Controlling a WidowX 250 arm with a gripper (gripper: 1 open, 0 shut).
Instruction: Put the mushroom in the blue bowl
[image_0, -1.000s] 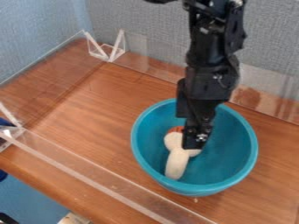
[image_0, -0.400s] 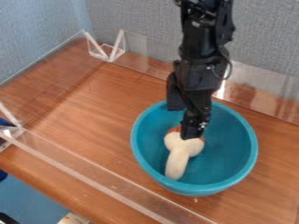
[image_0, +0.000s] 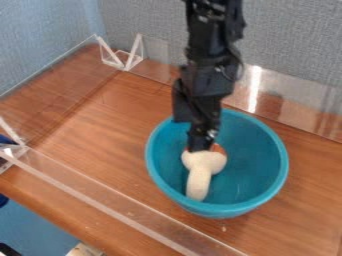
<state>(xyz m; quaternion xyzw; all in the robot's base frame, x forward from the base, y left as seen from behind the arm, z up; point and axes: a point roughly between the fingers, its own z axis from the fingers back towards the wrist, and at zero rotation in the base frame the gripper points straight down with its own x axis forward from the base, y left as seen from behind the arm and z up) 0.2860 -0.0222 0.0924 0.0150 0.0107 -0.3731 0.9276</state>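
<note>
The mushroom (image_0: 201, 172) lies on its side inside the blue bowl (image_0: 262, 182), cream stem toward the front, orange-brown cap toward the back. My gripper (image_0: 203, 134) hangs pointing down over the bowl's back-left part, just above the cap. Its fingers are open and hold nothing; it is apart from the mushroom.
The bowl stands on a brown wooden table (image_0: 94, 120) fenced by low clear plastic walls (image_0: 80, 190). A triangular bracket (image_0: 124, 52) sits at the back left corner. A blue-grey wall is behind.
The arm has moved left and slightly up, away from the mushroom, and its wrist has rolled a little. The mushroom stays in the bowl.
</note>
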